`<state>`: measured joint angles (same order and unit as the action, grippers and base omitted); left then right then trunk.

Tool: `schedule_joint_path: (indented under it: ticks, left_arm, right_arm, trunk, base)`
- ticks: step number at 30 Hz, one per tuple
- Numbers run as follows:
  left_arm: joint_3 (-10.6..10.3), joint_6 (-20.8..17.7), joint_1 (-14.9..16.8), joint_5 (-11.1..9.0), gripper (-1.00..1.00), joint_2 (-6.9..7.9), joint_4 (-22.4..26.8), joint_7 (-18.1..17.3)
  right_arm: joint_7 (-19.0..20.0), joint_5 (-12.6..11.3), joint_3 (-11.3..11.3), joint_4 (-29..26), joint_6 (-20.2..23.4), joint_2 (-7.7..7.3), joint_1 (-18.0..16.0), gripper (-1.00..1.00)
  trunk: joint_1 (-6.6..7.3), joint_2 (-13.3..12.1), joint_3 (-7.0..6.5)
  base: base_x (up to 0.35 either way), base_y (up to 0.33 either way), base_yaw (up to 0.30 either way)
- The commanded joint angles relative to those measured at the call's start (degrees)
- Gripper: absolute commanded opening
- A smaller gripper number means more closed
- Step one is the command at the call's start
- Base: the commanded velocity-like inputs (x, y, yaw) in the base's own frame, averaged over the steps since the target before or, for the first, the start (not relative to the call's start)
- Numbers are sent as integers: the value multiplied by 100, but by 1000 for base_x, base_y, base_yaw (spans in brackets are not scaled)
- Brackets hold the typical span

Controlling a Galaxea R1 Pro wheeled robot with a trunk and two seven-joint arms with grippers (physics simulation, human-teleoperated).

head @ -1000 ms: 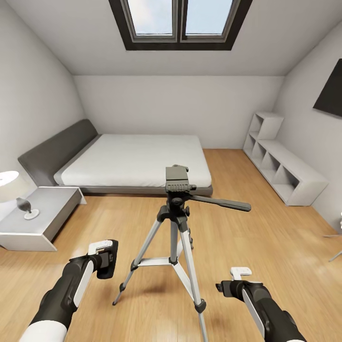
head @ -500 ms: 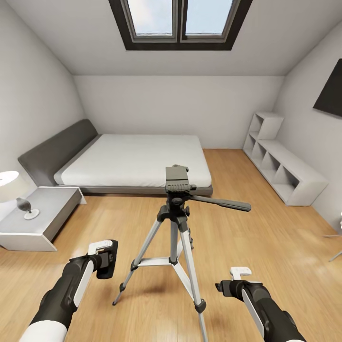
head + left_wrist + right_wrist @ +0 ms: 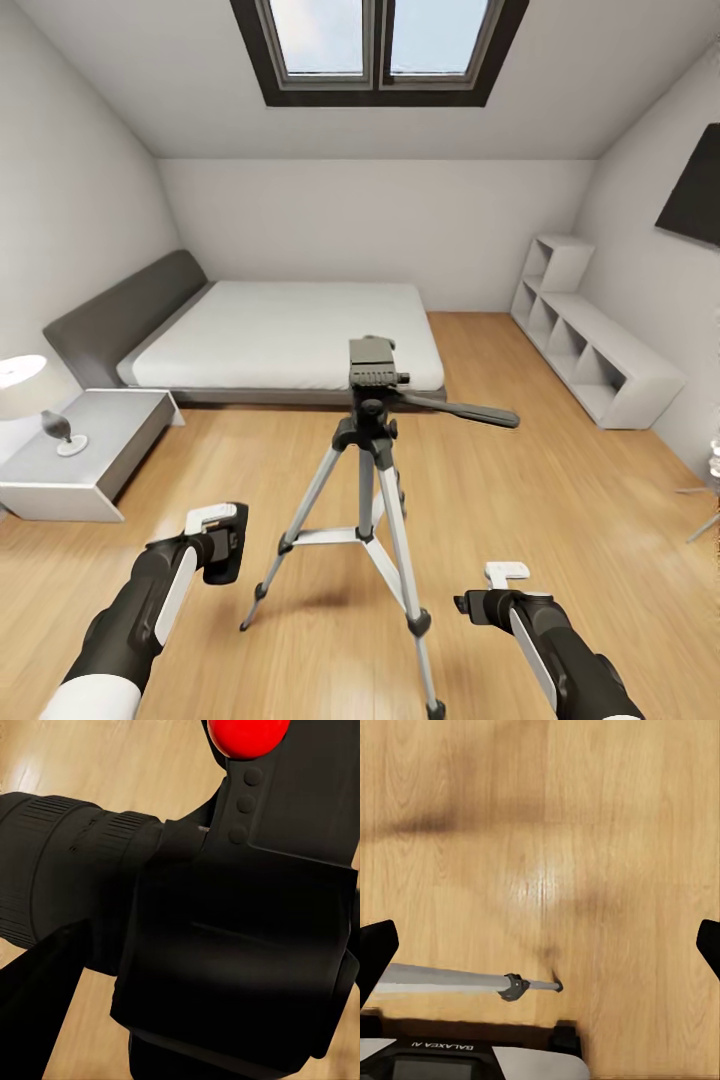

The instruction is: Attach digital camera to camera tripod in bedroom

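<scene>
Camera (image 3: 232,915) sits clamped in my left jaws (image 3: 222,545), low at about 8 o'clock from the tripod (image 3: 368,470); up close I see its lens barrel and red button (image 3: 247,733). My right jaws (image 3: 490,592) hang spread and empty over bare floor (image 3: 585,832) at roughly 4 o'clock, one tripod leg (image 3: 450,979) crossing just ahead of them. The tripod stands between my arms, its head (image 3: 372,363) well above the camera, pan handle (image 3: 455,410) pointing toward 3 o'clock, bed (image 3: 280,335) behind it. To do this well I judge I should raise the camera above the head plate, level its base, come down square, and keep my elbow off the near legs so nothing tips.
</scene>
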<state>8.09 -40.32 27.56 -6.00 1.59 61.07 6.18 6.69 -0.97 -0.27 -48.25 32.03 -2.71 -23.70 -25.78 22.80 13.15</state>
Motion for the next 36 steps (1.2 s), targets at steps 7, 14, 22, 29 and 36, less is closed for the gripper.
schedule_joint_path:
  ticks: [7, 14, 22, 29, 36]
  left_arm:
    - [-22, -22, 4, -59, -100, 4, 110, 49]
    - [-23, -20, 4, -59, -100, 7, 130, 43]
    - [-19, -20, 4, -59, -100, 8, 126, 41]
    - [-18, -20, 4, -59, -100, 8, 125, 43]
    - [-18, -20, 4, -59, -100, 8, 125, 42]
  right_arm:
    - [16, -9, -7, -9, 31, -2, -3, 100]
    - [16, -9, -6, -9, 31, -2, -3, 100]
    - [16, -10, -5, -9, 31, 1, -3, 100]
    - [20, -9, 0, -9, 24, 14, -3, 100]
    - [19, -1, 3, -16, 16, 23, -3, 100]
  trunk:
    - [0, 12, 12]
    - [0, 12, 12]
    - [0, 12, 12]
    - [0, 12, 12]
    - [0, 12, 12]
  base:
    - [-162, 0, 0]
    - [-31, 0, 0]
    - [-5, 0, 0]
    - [0, 0, 0]
    - [0, 0, 0]
